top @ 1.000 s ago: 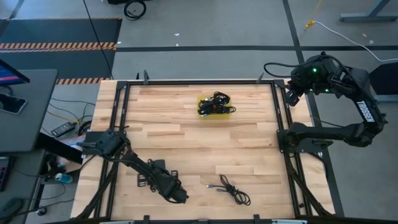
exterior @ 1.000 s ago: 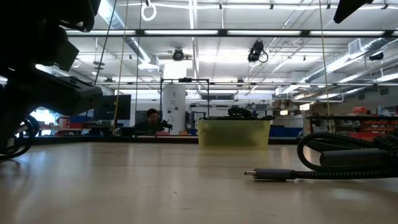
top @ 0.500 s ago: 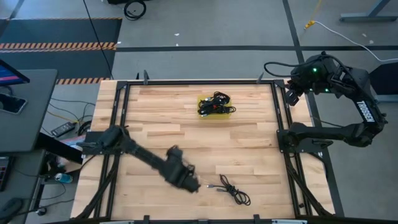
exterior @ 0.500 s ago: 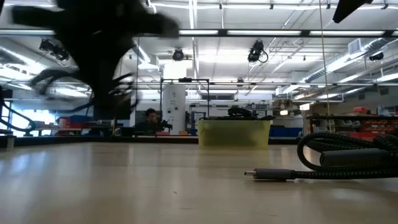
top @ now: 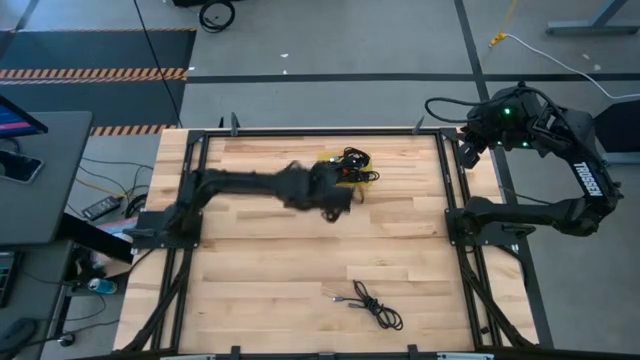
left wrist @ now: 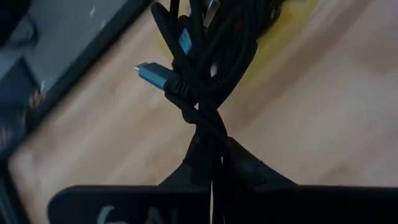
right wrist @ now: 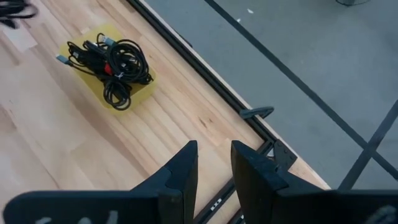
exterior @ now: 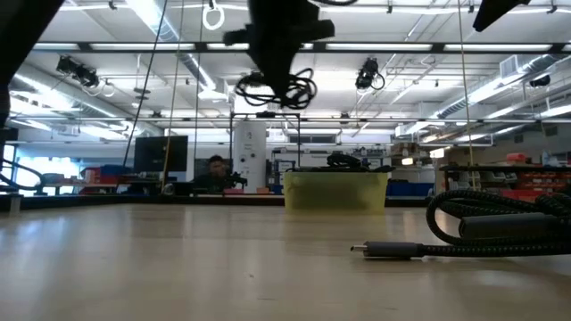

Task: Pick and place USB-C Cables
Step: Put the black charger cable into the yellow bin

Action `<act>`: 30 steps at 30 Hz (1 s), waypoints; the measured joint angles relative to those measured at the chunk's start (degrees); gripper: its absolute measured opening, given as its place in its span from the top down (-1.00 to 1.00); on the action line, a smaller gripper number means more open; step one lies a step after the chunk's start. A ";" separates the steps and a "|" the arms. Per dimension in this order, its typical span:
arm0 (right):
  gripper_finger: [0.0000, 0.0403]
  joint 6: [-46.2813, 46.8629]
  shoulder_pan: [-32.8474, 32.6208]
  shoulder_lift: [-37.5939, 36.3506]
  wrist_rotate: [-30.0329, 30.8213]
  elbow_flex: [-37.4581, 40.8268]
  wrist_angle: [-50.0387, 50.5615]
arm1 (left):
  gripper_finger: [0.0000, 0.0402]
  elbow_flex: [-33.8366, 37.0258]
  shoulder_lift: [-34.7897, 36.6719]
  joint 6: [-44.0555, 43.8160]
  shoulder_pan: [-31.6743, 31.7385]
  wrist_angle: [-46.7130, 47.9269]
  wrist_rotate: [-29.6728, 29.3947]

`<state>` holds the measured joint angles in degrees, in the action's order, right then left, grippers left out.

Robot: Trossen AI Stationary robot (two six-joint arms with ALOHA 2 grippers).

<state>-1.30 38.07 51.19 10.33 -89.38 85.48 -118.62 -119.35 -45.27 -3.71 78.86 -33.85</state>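
Note:
My left gripper [top: 336, 198] hangs high over the table beside the near left side of the yellow tray [top: 372, 181]. It is shut on a small coil of black USB-C cable [exterior: 278, 87]. The tray holds a tangle of several more black cables [top: 346, 165], some with red bands [right wrist: 113, 60]. One loose cable [top: 373, 304] lies flat on the wood near the front edge. My right gripper [right wrist: 214, 167] waits open above the far right corner, with nothing between its fingers. My left gripper pinches the coil between its two fingers where the strands bunch together [left wrist: 210, 127]. The fingers point down from above. The coil hangs below them, its loops [exterior: 302, 89] and a blue-grey plug [left wrist: 151, 73] dangling clear of the table.
Black rails [top: 300, 131] frame the wooden tabletop [top: 260, 250]. In the low view the loose cable's plug [exterior: 388, 251] and thick loop [exterior: 500, 223] lie close to the camera. A person [exterior: 217, 169] shows far off in the room behind.
My left gripper has risen from the table's near left part and swung toward the far edge, up to the yellow tray. A cable coil has come along with it, lifted clear and hanging below the fingers.

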 joint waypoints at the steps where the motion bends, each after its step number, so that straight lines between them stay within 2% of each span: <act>1: 0.49 -0.27 0.02 -0.01 0.02 0.00 -0.02 | 0.90 -0.03 0.00 4.21 1.51 -2.35 0.20; 7: 0.49 -0.42 0.00 -0.01 0.00 0.00 -1.01 | 0.90 -0.05 -0.11 24.13 9.86 -14.97 7.99; 13: 0.49 1.37 0.02 0.01 0.00 0.00 -4.70 | 0.90 -0.03 -0.28 40.24 16.88 -20.58 12.11; 17: 0.49 4.37 0.01 0.01 0.00 0.00 -8.47 | 0.90 -0.03 -0.38 52.85 20.99 -21.83 22.16; 20: 0.49 7.61 0.00 0.01 0.02 0.00 -10.99 | 0.90 -0.08 -1.67 59.64 22.93 -20.92 28.89; 27: 0.49 12.57 0.00 0.01 0.50 0.00 -13.86 | 0.90 -0.01 -5.94 71.40 23.23 -20.25 38.99; 30: 0.49 14.43 0.02 0.01 0.64 0.00 -13.87 | 0.90 -0.01 -8.13 75.65 22.76 -20.55 41.61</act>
<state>13.13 38.09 51.20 10.97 -89.38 71.61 -118.63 -127.48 30.37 19.05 58.30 7.76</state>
